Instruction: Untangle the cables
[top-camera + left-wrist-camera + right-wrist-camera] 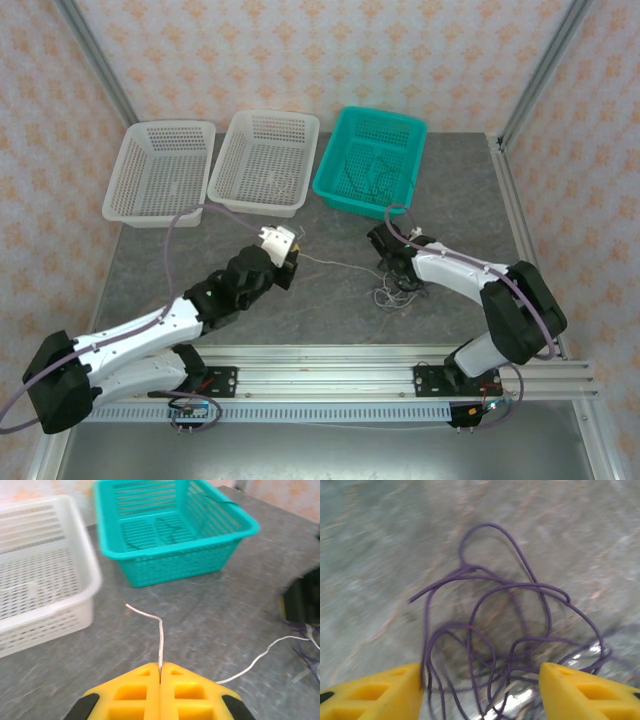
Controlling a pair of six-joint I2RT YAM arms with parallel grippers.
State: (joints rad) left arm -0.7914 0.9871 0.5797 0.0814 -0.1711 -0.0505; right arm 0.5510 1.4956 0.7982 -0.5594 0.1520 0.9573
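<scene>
Cables (397, 290), separation step: left gripper (160, 671) clamps white wire (161, 640), right gripper (480, 680) gapes above purple tangle (510, 625); next, probably draw the white clear.

Overhead view: bright, even light, shadows faint, sharp throughout.
Left wrist view: white wire (160, 640) at centre crisp, right edge smeared.
Right wrist view: tabletop (380, 555) streaked by motion blur, purple wires (520, 585) soft-edged, pale glare at lower middle.

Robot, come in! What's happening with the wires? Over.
Left gripper shut on white cable. Right gripper open over purple tangle. Teal basket behind, not blocking.
</scene>
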